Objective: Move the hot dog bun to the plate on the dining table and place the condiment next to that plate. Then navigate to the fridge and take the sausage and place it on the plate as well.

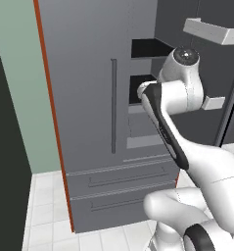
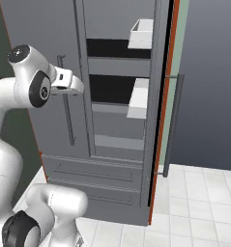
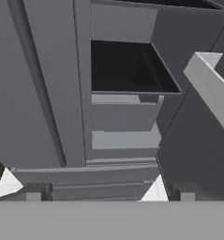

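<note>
The tall dark grey fridge (image 1: pixel 89 98) (image 2: pixel 39 38) (image 3: pixel 48 93) stands straight ahead with its right door swung open. Black inner shelves (image 3: pixel 127 65) (image 2: pixel 112 89) (image 1: pixel 143 49) look bare from here. Light grey door shelves (image 3: pixel 212 89) (image 2: pixel 138 99) (image 1: pixel 214 30) hang on the open door to the right. My gripper (image 3: pixel 109 192) (image 2: pixel 71 83) hovers in front of the opening, open, with nothing between its fingers. The sausage, hot dog bun, plate, condiment and dining table are out of view.
A long thin vertical handle (image 1: pixel 113 105) (image 2: pixel 68 108) runs down the closed left door. Two drawers (image 1: pixel 123 188) (image 2: pixel 93 181) sit below. The open door's edge and handle (image 2: pixel 172 120) stand to the right. White tiled floor (image 2: pixel 199 207) lies in front.
</note>
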### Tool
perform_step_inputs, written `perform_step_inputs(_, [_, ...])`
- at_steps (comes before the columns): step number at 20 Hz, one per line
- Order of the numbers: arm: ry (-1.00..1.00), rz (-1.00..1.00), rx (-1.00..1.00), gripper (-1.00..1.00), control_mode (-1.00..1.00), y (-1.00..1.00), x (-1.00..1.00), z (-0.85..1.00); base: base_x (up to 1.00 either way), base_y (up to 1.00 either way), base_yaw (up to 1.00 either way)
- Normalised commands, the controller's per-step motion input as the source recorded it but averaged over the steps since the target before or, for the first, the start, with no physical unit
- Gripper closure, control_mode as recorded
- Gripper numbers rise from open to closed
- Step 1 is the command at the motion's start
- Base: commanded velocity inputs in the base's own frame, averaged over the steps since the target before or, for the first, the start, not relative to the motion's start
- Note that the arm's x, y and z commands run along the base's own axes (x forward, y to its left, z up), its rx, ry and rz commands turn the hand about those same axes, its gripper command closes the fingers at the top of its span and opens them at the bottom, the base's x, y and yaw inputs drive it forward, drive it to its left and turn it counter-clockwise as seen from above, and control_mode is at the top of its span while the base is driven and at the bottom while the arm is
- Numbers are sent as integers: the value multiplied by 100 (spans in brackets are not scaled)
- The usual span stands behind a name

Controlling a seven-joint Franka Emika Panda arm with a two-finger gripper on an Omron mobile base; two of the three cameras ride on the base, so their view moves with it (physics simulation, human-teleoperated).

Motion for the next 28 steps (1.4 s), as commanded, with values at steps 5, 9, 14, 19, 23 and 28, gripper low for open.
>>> perform_step_inputs(5, [2, 0, 22, -100, -100, 65, -15, 1, 0, 0, 0])
perform_step_inputs(9, [5, 0, 0, -100, -100, 36, 9, 1, 0, 0, 0])
perform_step_inputs(14, [0, 2, -1, -100, -100, 34, 20, 0, 0, 0, 0])
perform_step_inputs(19, [0, 9, 0, -100, -100, 36, 28, 0, 0, 0, 0])
perform_step_inputs(23, [-4, 5, 1, -100, -100, 1, 35, 0, 0, 0, 0])
perform_step_inputs(28, [-8, 0, 1, -100, -100, -6, 49, -3, 0, 0, 0])
